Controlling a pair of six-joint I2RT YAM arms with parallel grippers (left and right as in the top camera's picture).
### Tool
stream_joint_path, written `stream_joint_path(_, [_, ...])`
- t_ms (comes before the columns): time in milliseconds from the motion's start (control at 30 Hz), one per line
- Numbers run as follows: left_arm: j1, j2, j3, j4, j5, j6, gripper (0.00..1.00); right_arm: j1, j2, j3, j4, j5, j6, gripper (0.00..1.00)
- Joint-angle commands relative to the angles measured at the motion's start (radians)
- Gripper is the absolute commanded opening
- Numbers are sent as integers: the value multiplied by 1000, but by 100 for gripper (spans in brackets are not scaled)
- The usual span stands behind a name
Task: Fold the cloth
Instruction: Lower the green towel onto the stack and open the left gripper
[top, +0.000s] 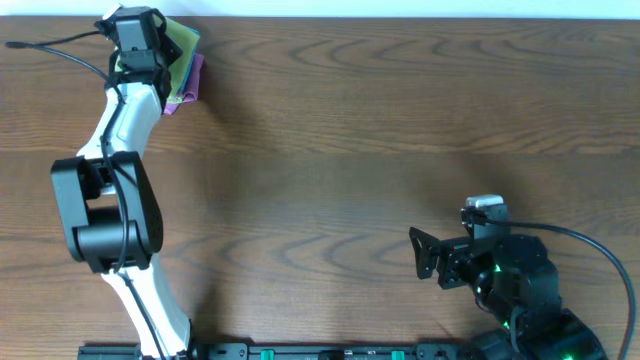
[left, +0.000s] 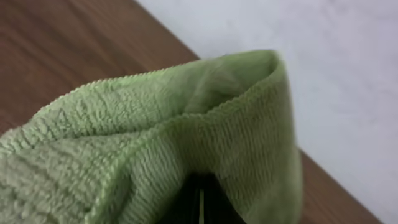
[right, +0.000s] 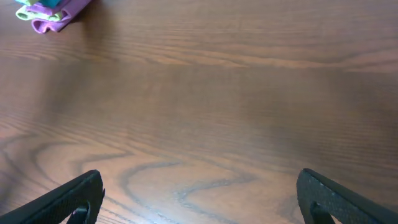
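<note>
Gripping stage, by my read: left end effector (left: 200, 202) pinches a bunched ridge of the cloth (left: 186, 143), terry draped over its jaws and raised near the far edge of the bench (top: 350, 150). Overhead puts the cloth at 11 o'clock, touching a purple cloth (top: 192, 88) beneath. Right wrist view shows a sliver of blue cloth (right: 46, 3) in the same pile. Right end effector (top: 425, 257) at 5 o'clock, jaws spread, holding nothing, well apart from the pile. No fold yet. Next move likely calls for letting the cloth go at the pile by the far edge. Risk: purple cloth dragging along.
</note>
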Motion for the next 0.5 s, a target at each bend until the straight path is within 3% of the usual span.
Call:
stream_joint_path(0, [3, 15, 18, 11, -54, 2, 6, -7, -4, -8, 1, 6, 17, 99])
stream_joint_path(100, [10, 15, 18, 22, -118, 3, 6, -7, -4, -8, 1, 6, 17, 99])
stream_joint_path(467, [48, 39, 18, 4, -120, 3, 6, -7, -4, -8, 1, 6, 17, 99])
